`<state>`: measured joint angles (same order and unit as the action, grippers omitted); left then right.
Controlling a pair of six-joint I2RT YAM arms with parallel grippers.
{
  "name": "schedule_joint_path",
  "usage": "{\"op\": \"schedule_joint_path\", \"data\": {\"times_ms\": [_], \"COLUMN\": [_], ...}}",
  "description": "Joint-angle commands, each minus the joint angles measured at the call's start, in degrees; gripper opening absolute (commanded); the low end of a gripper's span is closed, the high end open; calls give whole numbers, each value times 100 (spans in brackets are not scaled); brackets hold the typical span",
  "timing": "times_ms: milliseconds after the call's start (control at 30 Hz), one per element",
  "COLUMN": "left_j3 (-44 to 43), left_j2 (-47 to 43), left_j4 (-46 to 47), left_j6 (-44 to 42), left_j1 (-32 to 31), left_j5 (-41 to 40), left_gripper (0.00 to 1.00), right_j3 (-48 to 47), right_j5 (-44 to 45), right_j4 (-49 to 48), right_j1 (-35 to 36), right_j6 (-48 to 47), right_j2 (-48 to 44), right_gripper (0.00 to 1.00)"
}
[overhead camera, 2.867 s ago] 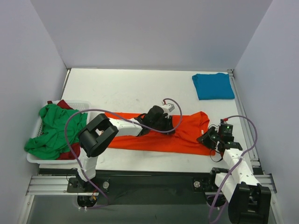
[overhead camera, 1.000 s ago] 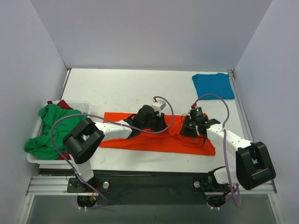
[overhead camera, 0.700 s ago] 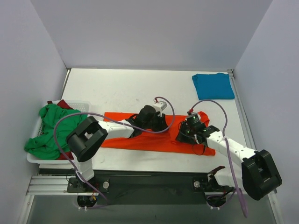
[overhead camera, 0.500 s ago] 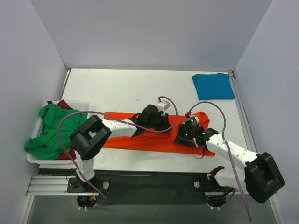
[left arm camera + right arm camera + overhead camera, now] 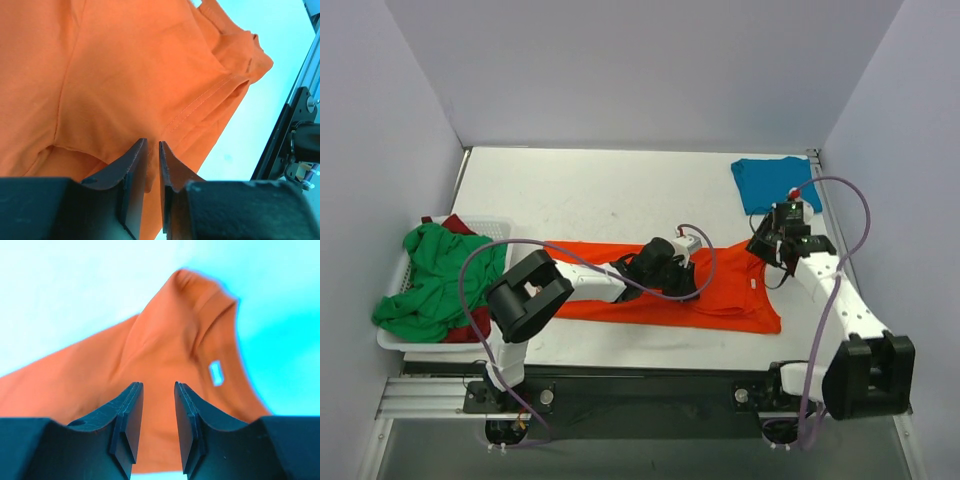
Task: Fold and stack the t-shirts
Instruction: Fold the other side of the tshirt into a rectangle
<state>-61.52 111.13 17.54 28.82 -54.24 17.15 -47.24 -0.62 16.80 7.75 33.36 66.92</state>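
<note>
An orange-red t-shirt [image 5: 740, 295] lies on the counter [image 5: 600, 195] as a long, narrow band, already folded lengthwise, with its collar at the end nearest the right end effector [image 5: 157, 385]. The left end effector [image 5: 152, 142] sits low on the middle of this band, fingertips at the cloth beside a stitched hem. Its jaws are drawn to a thin slit. Whether they pinch a fold or only press down cannot be told, but either way it appears placed to anchor the shirt for a crosswise fold. The right end effector hangs above the collar end, jaws parted and empty, with the neck label below and just ahead of its fingertips, likely lining up to take that end. Beyond the right end effector, in the far corner, a teal t-shirt [image 5: 775, 185] rests folded and apart, seemingly the start of the stack. Far to the left of both, a green t-shirt [image 5: 435, 275] and a dark red t-shirt [image 5: 455, 225] lie heaped in a white basket [image 5: 390, 340], waiting unfolded.
</note>
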Motion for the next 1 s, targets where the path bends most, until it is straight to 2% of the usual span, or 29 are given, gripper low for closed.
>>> {"op": "schedule_joint_path", "data": {"times_ms": [0, 233, 467, 600, 733, 800, 967], "left_j3": [-264, -282, -247, -291, -282, -256, -615], "left_j2": [119, 181, -144, -609, -865, -900, -584], "left_j4": [57, -93, -233, -251, -181, -128, -523], "left_j6": [-105, -122, -192, -53, 229, 456, 634], "left_j1": [-17, -17, 10, 211, 536, 809, 1284], "left_j5": [70, 69, 122, 140, 9, -79, -237], "left_gripper": [26, 20, 18, 26, 30, 31, 31], "right_j3": [-469, -1129, -1173, -998, -831, -690, -462], "right_j5": [-367, -623, -720, -711, -790, -808, -729], "right_j4": [-8, -220, -537, -642, -695, -739, -783], "right_j1": [-607, -757, -915, -933, -933, -933, -942], "right_j6": [-497, -629, -603, -507, -463, -454, -445], "right_j2": [751, 2271, 2765, 2713, 2590, 2546, 2370], "right_gripper": [32, 32, 31, 19, 4, 0, 0]}}
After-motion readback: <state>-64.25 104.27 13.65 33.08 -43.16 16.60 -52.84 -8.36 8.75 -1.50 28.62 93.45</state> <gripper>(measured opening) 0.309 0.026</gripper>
